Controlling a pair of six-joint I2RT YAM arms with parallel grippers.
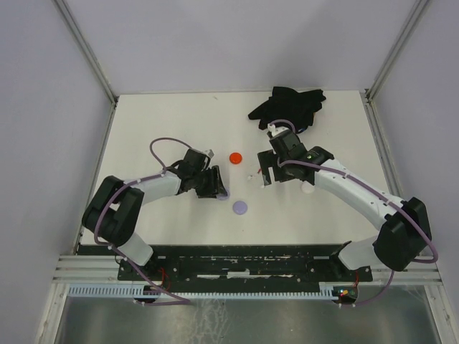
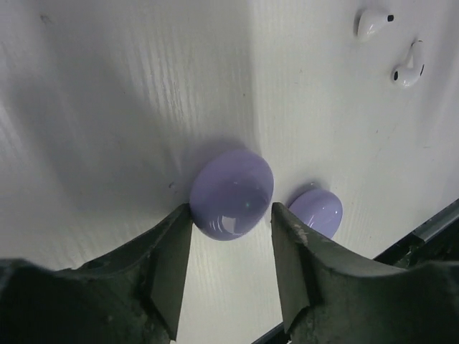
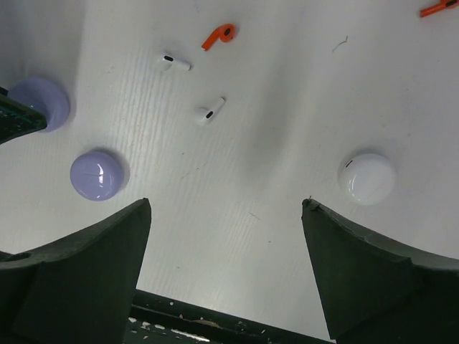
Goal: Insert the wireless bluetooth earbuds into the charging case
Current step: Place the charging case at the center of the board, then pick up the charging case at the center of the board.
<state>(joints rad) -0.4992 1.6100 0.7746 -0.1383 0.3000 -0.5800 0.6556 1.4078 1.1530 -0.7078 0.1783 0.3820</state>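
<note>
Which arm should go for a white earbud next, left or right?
Right, probably. The right gripper stands wide open and empty, with the white earbuds lying just ahead of it. The left gripper has its jaws either side of a lavender disc.

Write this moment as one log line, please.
left gripper: open, tips flanking lavender disc | right gripper: open, empty | white earbuds: loose on table
</note>
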